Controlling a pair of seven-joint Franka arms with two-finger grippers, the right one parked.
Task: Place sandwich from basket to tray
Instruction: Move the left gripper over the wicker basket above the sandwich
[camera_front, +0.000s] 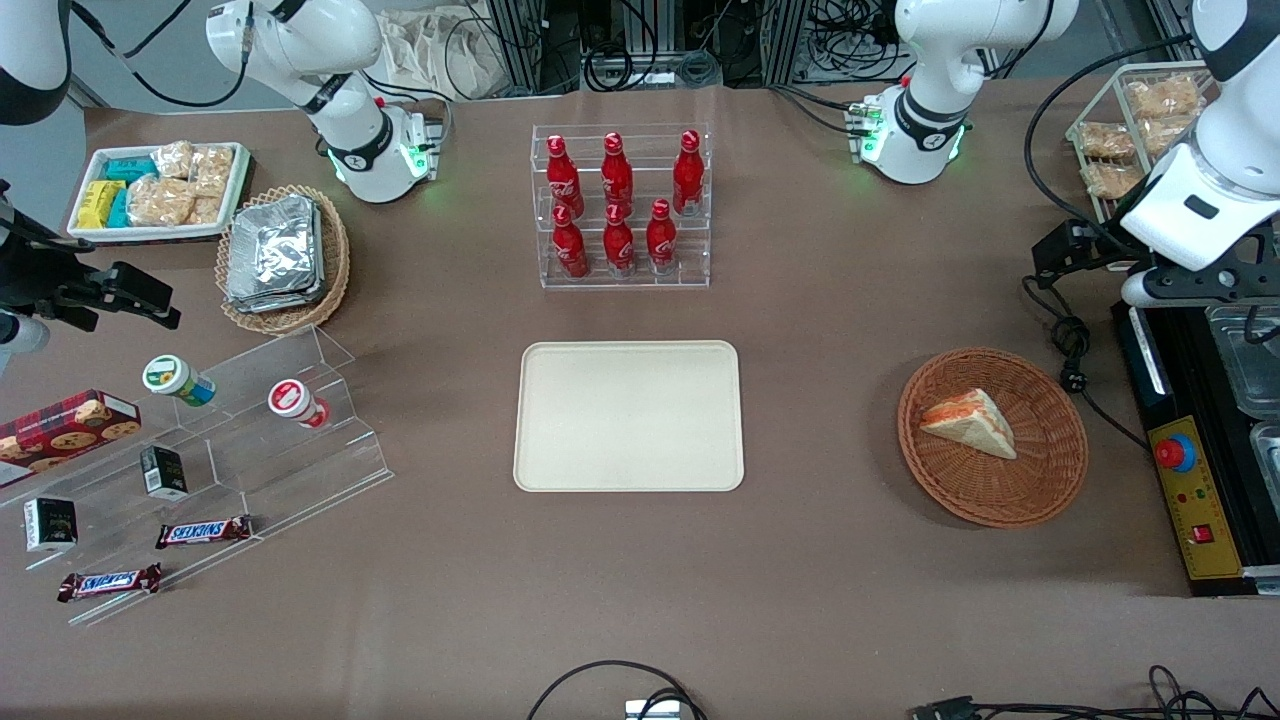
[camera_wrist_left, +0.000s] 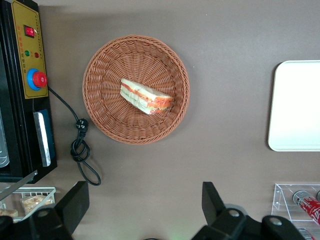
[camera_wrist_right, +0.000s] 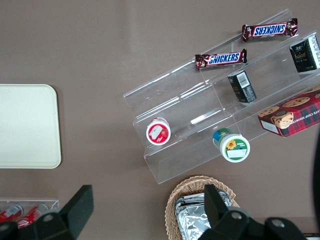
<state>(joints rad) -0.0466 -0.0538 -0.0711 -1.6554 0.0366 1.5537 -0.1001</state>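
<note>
The sandwich (camera_front: 968, 422) (camera_wrist_left: 146, 96), a white-bread wedge with orange and green filling, lies in the round reddish-brown basket (camera_front: 1050, 480) (camera_wrist_left: 105, 120). The cream tray (camera_front: 628, 415) (camera_wrist_left: 297, 107) sits bare at the table's middle, beside the basket toward the parked arm's end. My gripper (camera_front: 1200, 285) (camera_wrist_left: 144, 200) hangs high over the table's working-arm end, farther from the front camera than the basket. Its jaws stand wide open with nothing between them, well apart from the sandwich.
A black control box with a red button (camera_front: 1175, 452) and a black cable (camera_front: 1070, 350) lie close beside the basket. A rack of red bottles (camera_front: 620, 205) stands farther back than the tray. A wire basket of bagged snacks (camera_front: 1140, 130) sits near the working arm.
</note>
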